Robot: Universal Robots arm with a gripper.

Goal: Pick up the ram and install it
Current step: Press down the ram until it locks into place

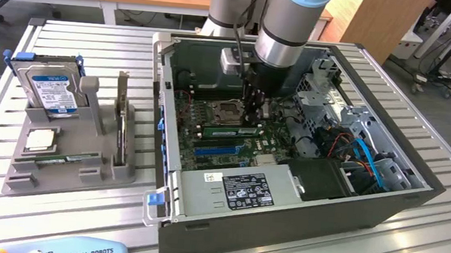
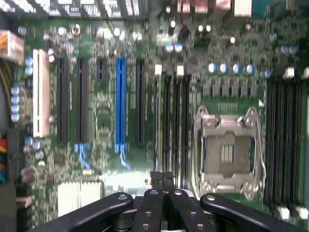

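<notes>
The gripper point(image 1: 251, 124) is down inside the open computer case point(image 1: 283, 215), its tip just over the motherboard point(image 2: 101, 121) beside the empty processor socket point(image 2: 228, 152); in the wrist view its two fingers point(image 2: 150, 181) are pressed together, tips meeting, with nothing that I can make out between them. Right at the tip, on the side of the socket nearer the blue expansion slot point(image 2: 120, 101), a ram point(image 1: 232, 130) stick lies in the memory slots, its long axis running parallel to the socket's edge; whether it is fully seated I cannot tell. The other ram point(image 1: 66, 158) lies flat in the grey holder point(image 1: 69, 174) on the worktop point(image 1: 409, 244), well apart from the case on the exterior view's left, long axis running across the holder's front, just in front of the square silver processor chip point(image 1: 39, 140). Behind that chip stands the hard drive point(image 1: 49, 91) with its blue label, the lettering too small to read. The case's power supply sticker point(image 1: 244, 190) carries dense print I cannot read; the pendant point(image 1: 70, 251) at the worktop's near edge reads "UNIVERSAL ROBOTS".
</notes>
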